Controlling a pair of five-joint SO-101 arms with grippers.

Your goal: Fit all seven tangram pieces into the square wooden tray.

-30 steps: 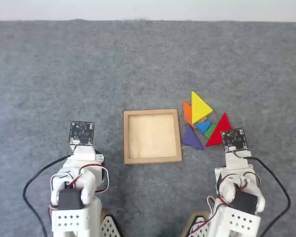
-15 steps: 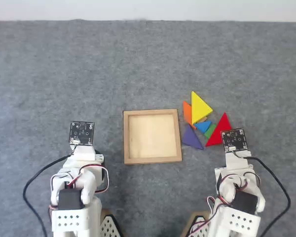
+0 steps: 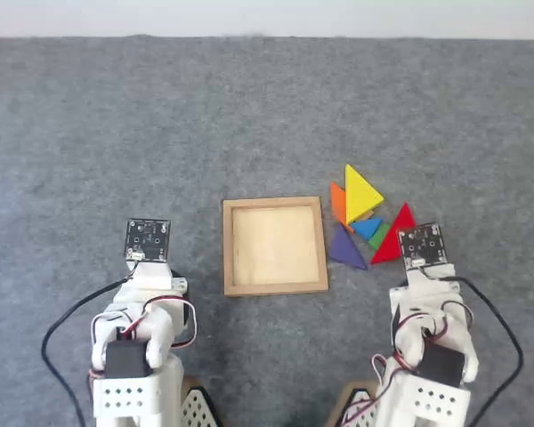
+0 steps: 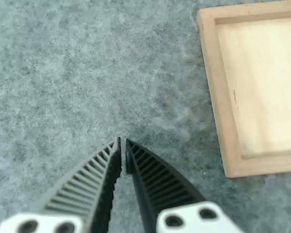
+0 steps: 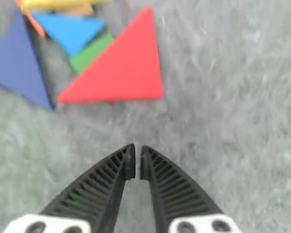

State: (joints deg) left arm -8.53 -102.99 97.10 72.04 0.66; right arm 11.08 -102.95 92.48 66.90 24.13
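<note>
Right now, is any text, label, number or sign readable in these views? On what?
No readable text.
Too small to read: pale marks on the left arm's black board.
Too small to read: pale marks on the right arm's black board.
No print visible: wooden tray, tangram pieces.

Tally. Present: square wooden tray [image 3: 274, 202], 1. Tangram pieces countable: 7, one per colour: yellow triangle [image 3: 361, 194] 1, red triangle [image 3: 395, 228] 1, purple triangle [image 3: 344, 246] 1, blue piece [image 3: 366, 228] 1, green piece [image 3: 379, 237] 1, orange piece [image 3: 337, 203] 1, tan piece 1. Clear triangles: 3; the other four are partly covered. Arms: 2, namely left arm [image 3: 142, 302] 1, right arm [image 3: 427, 311] 1. Worktop [image 3: 116, 116]: 1.
</note>
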